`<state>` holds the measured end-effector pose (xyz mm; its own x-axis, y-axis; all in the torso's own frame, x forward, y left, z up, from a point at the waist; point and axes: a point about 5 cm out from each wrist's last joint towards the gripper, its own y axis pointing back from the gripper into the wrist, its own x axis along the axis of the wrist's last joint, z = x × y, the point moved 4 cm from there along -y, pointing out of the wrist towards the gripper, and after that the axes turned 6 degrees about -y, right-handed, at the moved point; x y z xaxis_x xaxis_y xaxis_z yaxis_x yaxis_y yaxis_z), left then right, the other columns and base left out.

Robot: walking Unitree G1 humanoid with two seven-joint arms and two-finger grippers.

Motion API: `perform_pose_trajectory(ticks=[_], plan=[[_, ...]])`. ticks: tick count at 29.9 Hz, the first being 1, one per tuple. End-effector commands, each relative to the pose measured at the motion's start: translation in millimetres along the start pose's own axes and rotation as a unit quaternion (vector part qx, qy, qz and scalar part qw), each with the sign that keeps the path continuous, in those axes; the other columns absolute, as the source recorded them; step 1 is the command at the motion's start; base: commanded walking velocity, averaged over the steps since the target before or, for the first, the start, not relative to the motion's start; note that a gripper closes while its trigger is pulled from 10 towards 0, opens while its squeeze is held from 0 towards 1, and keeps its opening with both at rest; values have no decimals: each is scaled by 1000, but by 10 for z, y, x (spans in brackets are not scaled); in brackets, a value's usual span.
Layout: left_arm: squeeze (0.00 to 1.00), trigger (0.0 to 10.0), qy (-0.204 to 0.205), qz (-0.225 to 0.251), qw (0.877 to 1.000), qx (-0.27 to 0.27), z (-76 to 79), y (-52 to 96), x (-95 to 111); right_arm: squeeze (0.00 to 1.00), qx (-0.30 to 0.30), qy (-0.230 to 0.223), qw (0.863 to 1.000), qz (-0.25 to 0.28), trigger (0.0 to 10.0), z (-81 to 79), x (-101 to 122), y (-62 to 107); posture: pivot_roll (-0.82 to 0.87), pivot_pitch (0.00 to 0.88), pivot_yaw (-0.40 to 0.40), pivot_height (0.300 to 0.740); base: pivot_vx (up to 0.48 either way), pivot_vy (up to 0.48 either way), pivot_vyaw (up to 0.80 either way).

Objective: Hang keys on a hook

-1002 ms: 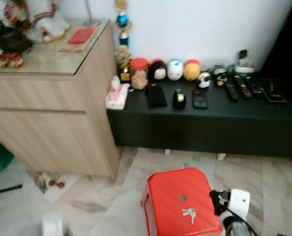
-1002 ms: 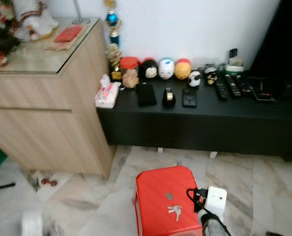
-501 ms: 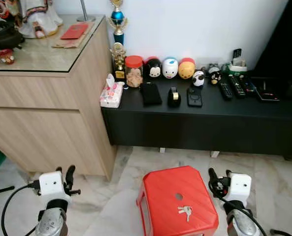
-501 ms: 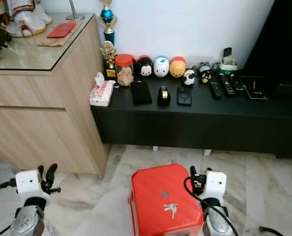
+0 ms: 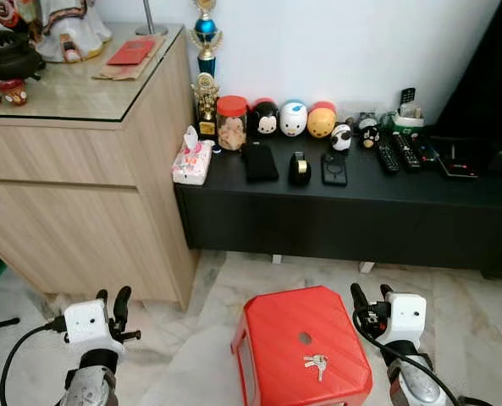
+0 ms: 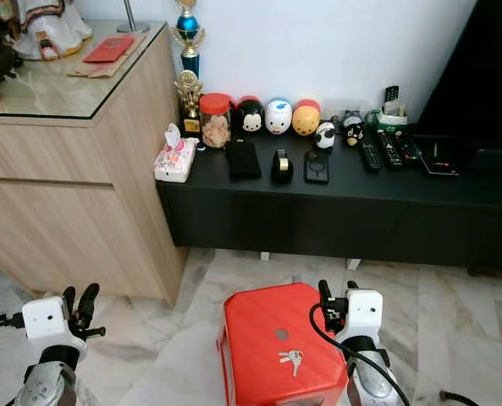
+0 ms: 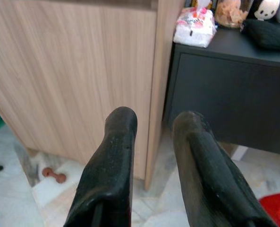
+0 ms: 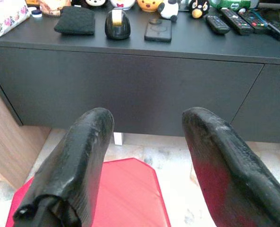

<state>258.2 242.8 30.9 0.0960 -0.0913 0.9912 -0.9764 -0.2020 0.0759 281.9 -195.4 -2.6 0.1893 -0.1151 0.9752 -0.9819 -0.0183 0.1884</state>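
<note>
Risk first, left to right: left gripper [image 5: 115,306] parted and empty beside the wooden cabinet [image 5: 81,211], keys [image 5: 316,364] flat on the red stool [image 5: 276,338], right gripper [image 5: 367,298] wide, empty, just beside that stool, no hook visible. Could nudge the stool or skid the thin keys off. Against a second ago: sharper view, left gripper now showing.

Silver keys [image 5: 316,364] lying flat atop red stool [image 5: 267,338], near front edge.

white wall [image 5: 377,42], marble floor [image 5: 208,304], light wood cabinet [image 5: 73,211] beside a low black console [image 5: 361,220]
</note>
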Motion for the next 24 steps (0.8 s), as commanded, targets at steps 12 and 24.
perform_pose_trajectory(ticks=[12,24], plan=[[0,10000,-5,-11,1000,-23,50,-100,28,0,-4,11,1000,8,10000,-38,108,-45,-128,0,-5,740,0,0,0],[0,10000,-19,-13,999,-39,50,-160,57,0,10,10,1000,4,10000,-139,112,-62,-123,0,8,664,0,0,0]])
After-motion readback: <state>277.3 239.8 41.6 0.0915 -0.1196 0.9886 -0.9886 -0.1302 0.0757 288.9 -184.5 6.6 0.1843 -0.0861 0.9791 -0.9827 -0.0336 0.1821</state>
